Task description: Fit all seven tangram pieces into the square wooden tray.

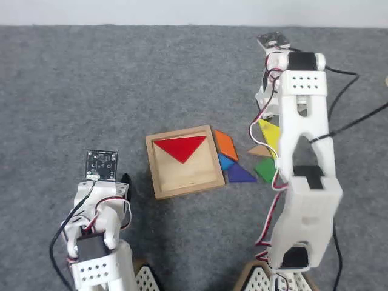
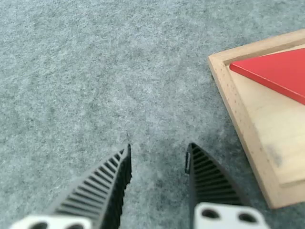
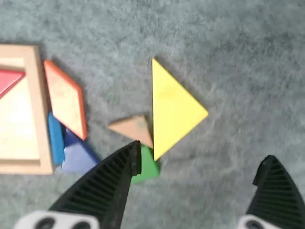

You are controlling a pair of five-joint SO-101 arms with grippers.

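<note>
Tray (image 1: 188, 188): mid-table on the grey felt (image 1: 73, 91), between the 2 arms.

Pieces in the tray: 1. The red triangle (image 1: 180, 147) lies flat against the far wall, its point toward the arms.

Pieces outside: 6, all on the felt on the right arm's side.
- Orange parallelogram (image 1: 225, 144): touching the tray's outer wall.
- Blue piece (image 1: 225, 162): just beside the orange one, also at the wall.
- Purple triangle (image 1: 240, 174): touching the blue piece.
- Green piece (image 1: 264, 170): near the purple one, apart from it.
- Small tan triangle (image 3: 133, 128): edge against the yellow triangle (image 3: 171, 107).
- The yellow triangle is farthest from the tray, partly under the right arm in the high view.

Left gripper (image 2: 159, 150): low over bare felt just beside the tray's near corner. Jaws apart, nothing between them.

Right gripper (image 3: 202, 155): above the loose pieces. Jaws spread wide and holding nothing; in its wrist view 1 fingertip (image 3: 133, 149) overlaps the green piece.
</note>
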